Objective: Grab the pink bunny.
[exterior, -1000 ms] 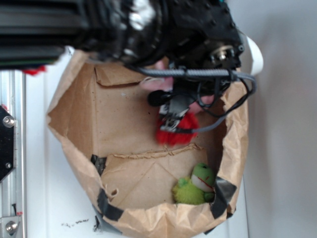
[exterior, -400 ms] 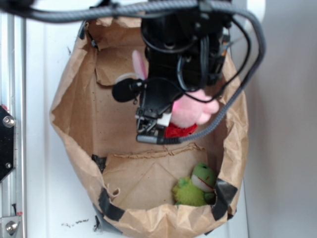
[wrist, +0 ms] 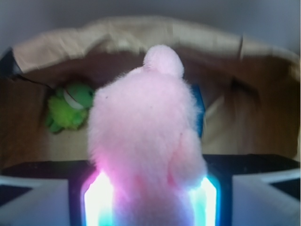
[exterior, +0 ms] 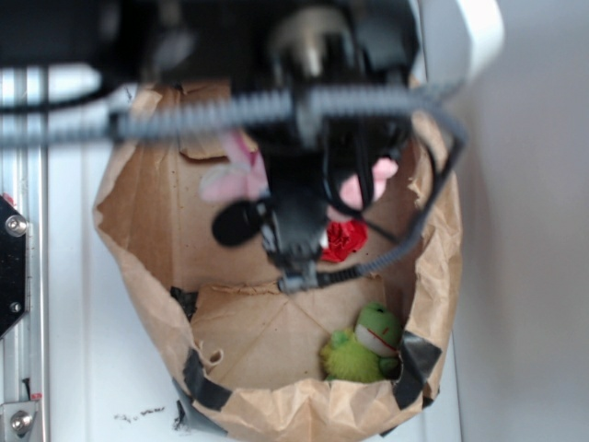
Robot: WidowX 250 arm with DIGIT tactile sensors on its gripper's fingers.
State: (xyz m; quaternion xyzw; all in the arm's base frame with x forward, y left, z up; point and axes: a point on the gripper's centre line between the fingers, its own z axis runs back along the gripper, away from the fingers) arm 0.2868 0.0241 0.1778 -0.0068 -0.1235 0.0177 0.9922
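A brown paper bag fills the exterior view, with a green frog and a red flower lying inside. The pink bunny is seen pressed between the gripper pads, apparently lifted clear, though blur hides the gap. The grasp step seems made; next, a steady rise is called for.

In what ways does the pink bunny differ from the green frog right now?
The pink bunny is pale pink and sits between the gripper fingers, lifted; the green frog is bright green and lies untouched on the paper bag floor, in a corner. In the wrist view the bunny fills the frame, the frog looks small behind. Both are soft plush toys.
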